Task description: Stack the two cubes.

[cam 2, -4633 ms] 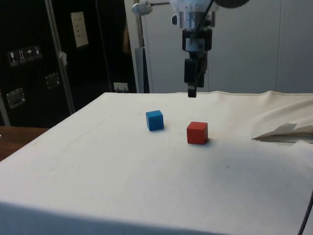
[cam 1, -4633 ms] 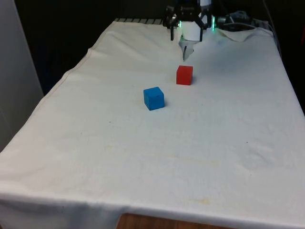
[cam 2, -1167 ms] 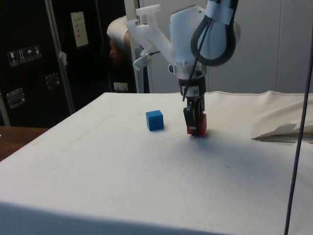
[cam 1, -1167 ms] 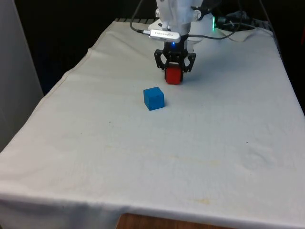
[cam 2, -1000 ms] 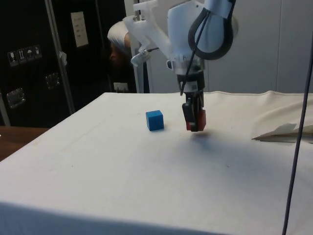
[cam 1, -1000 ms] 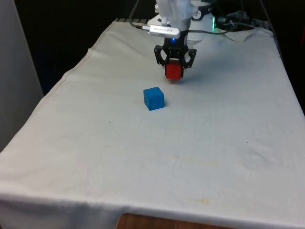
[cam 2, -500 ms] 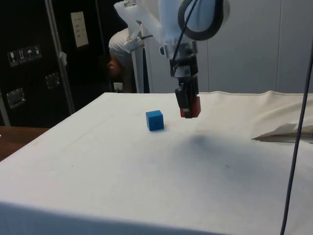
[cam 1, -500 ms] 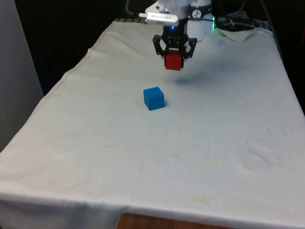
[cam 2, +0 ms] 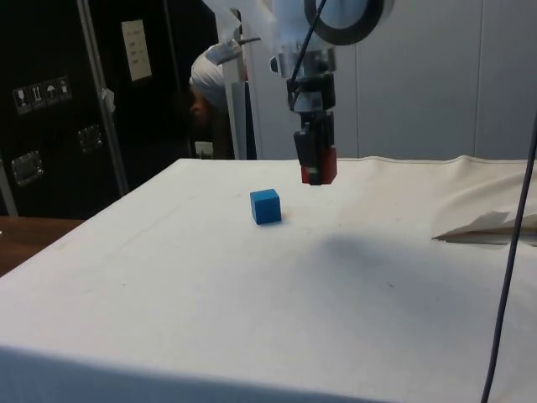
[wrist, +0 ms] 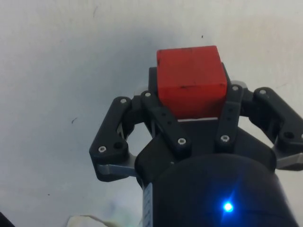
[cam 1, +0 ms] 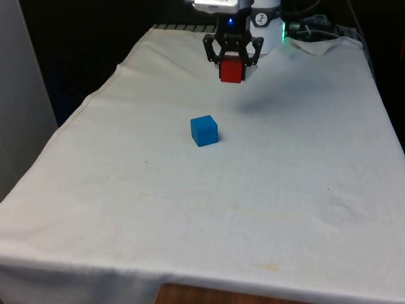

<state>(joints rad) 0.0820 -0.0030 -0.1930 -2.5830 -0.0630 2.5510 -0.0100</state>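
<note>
My gripper [cam 1: 231, 69] hangs well above the cloth and is shut on the red cube [cam 1: 231, 70], which sits between the black fingers. The side view shows the same red cube [cam 2: 324, 165] at the gripper [cam 2: 316, 168] tips, high over the table. From the wrist, the red cube [wrist: 190, 81] is clamped in the gripper [wrist: 189, 101], with bare cloth beneath it. The blue cube [cam 1: 204, 130] rests on the cloth nearer the camera and toward the front view's left of the gripper; in the side view the blue cube [cam 2: 265, 206] lies lower and left of the held cube.
The white cloth [cam 1: 253, 202] covers the table. A crumpled fold of cloth [cam 2: 491, 225] lies at the side view's right. A person [cam 2: 210, 80] bends behind the table near the dark cabinets. A thin cable [cam 2: 508, 277] hangs at the side view's right.
The gripper has lifted the red cube off the cloth and carried it higher over the last second. The blue cube has stayed put.
</note>
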